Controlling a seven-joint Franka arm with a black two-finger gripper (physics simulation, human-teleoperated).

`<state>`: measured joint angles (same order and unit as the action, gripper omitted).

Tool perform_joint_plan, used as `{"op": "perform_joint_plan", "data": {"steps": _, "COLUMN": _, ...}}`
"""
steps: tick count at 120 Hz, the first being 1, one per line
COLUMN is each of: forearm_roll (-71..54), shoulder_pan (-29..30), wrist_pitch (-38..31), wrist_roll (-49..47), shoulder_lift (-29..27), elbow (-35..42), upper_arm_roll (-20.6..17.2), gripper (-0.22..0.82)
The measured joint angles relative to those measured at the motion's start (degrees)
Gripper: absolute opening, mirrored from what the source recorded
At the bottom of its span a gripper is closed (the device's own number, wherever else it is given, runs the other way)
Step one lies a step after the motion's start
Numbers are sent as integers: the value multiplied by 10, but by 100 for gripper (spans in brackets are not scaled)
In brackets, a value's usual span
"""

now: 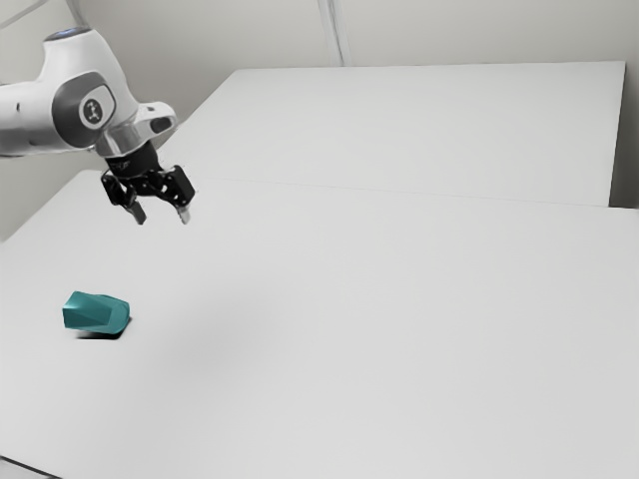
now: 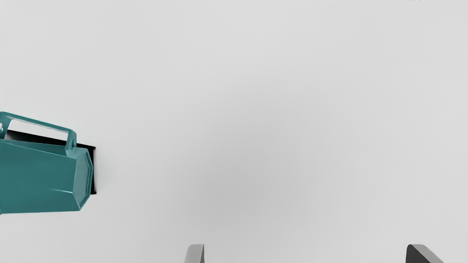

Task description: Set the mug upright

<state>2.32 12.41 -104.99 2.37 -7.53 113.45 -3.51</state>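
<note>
Pincer (image 1: 162,217) wide, mug (image 1: 96,313) horiz.

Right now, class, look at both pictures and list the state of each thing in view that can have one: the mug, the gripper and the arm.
Mug: lying on its side on the table, not upright, with nothing holding it.
Gripper: open, empty, raised above the table.
Arm: reaching in from the exterior view's left, off the mug.
</note>
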Motion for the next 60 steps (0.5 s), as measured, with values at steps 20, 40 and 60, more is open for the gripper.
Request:
{"op": "perform_joint_plan", "data": {"steps": 20, "forearm_roll": 39, "shoulder_pan": 62, "wrist_pitch": -29, "wrist_roll": 46, "shoulder_lift": -1, "elbow": 30, "upper_arm_roll": 0, "gripper": 60}}
{"op": "perform_joint_plan", "data": {"steps": 40, "forearm_roll": 69, "shoulder_pan": 142, "wrist_pitch": -37, "wrist_roll": 115, "shoulder_lift": 7, "elbow": 50, "upper_arm_roll": 1, "gripper": 60}}
{"op": "perform_joint_plan", "data": {"steps": 60, "forearm_roll": 98, "shoulder_pan": 208, "wrist_pitch": -38, "wrist_roll": 197, "shoulder_lift": 32, "elbow": 52, "upper_arm_roll": 2, "gripper": 60}}
